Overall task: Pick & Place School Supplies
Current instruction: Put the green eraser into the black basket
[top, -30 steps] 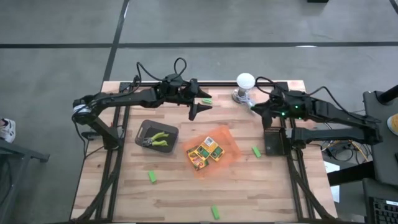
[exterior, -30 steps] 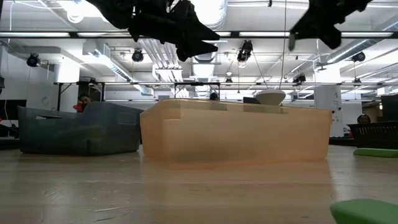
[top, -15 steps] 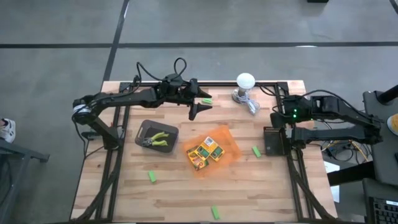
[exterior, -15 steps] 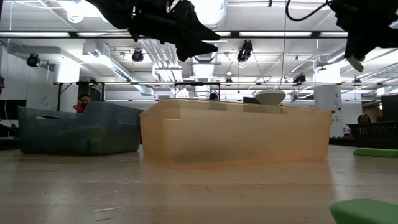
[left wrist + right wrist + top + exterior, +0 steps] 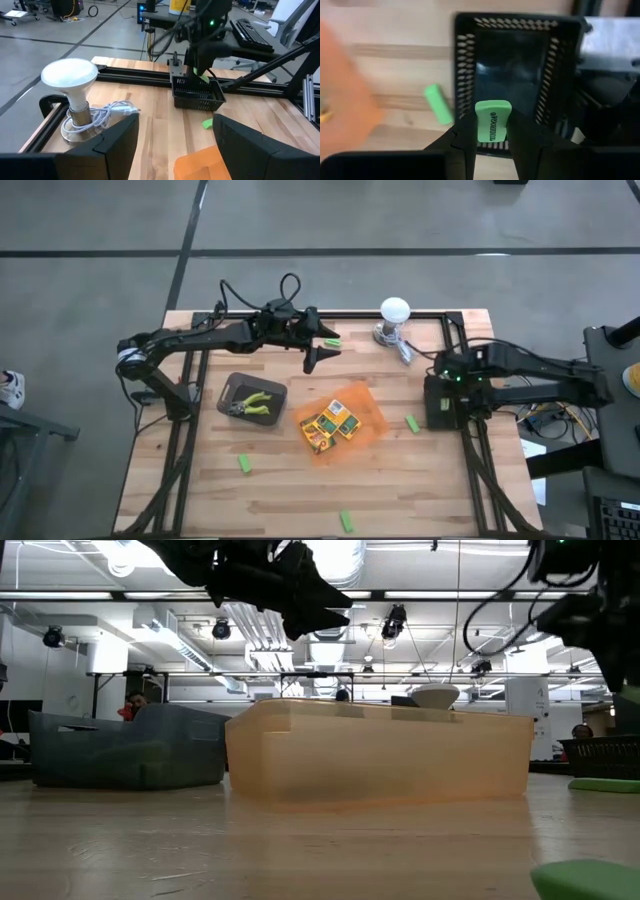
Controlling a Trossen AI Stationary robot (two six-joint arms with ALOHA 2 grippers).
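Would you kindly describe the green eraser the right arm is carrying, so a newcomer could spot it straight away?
Start at the black mesh basket on the table's right side, beside the orange tray. The right pincer hangs directly above it, shut on a green eraser. Unlike the other green pieces, which lie loose on the wood, this one is held off the table, upright between dark fingers.

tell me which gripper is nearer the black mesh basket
Right. The right gripper, shut on a green eraser, hangs directly over the black mesh basket; the left gripper hovers open far across the table.
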